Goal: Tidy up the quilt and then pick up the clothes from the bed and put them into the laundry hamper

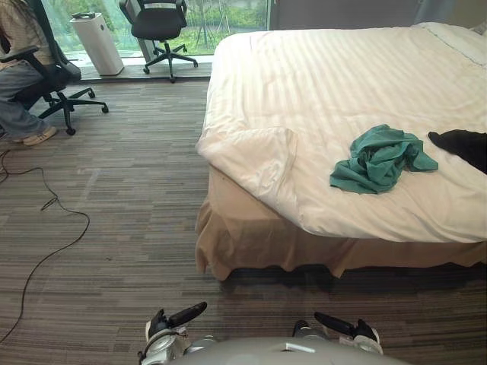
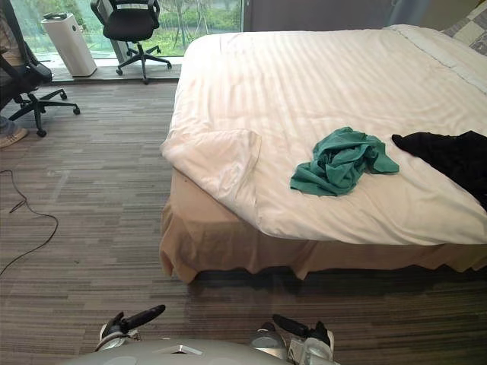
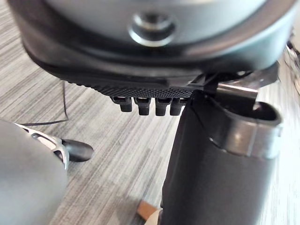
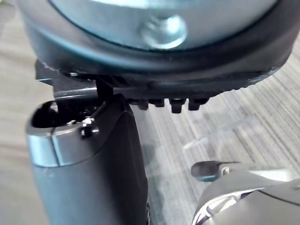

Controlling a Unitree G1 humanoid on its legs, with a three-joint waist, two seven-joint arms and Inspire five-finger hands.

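Quilt, white, covers the bed across the upper right, its near-left corner flopped back on itself. It looks soft, bulky and light, best taken by that corner's hem. A green garment and a black garment lie limp on it, centre right. The left hand and right hand hang at the bottom edge, fingers loosely straight and empty. Striped carpet runs to an office chair at upper left.

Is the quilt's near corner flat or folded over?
Folded over: the quilt has its near left corner flipped back on itself as a rumpled flap, while the rest lies spread flat.
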